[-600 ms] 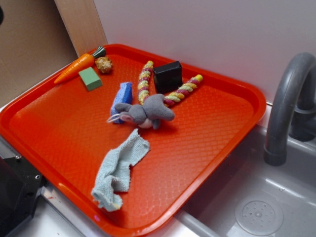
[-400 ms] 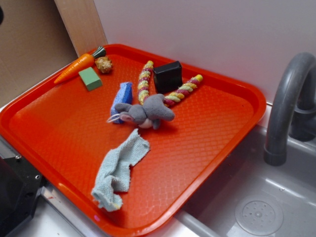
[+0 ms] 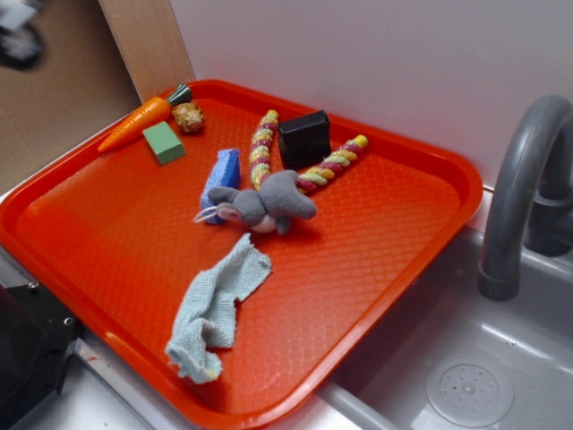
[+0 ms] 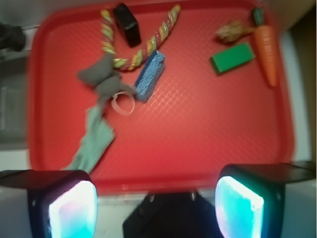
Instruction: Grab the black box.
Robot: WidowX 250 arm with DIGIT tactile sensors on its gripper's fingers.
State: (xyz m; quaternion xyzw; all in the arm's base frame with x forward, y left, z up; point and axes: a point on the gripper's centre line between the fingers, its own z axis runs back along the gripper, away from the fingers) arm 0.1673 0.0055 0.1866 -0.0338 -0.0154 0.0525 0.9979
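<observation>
The black box (image 3: 304, 139) stands at the back of the red tray (image 3: 394, 233), between the two arms of a striped rope toy (image 3: 261, 148). In the wrist view the black box (image 4: 126, 24) is at the top left. My gripper (image 4: 156, 210) is open and empty, high above the tray's near edge, far from the box. Its two lit pads (image 4: 73, 210) frame the bottom of the wrist view. In the exterior view only a blurred part of the gripper (image 3: 20, 34) shows at the top left corner.
On the tray lie a grey plush mouse (image 3: 260, 204), a blue sponge (image 3: 221, 177), a green block (image 3: 163, 142), a toy carrot (image 3: 136, 123), a brown lump (image 3: 188, 116) and a grey cloth (image 3: 215, 307). A sink with a grey faucet (image 3: 519, 197) is at the right.
A blurred part of my gripper has come into the exterior view at the top left corner. Nothing on the tray has moved.
</observation>
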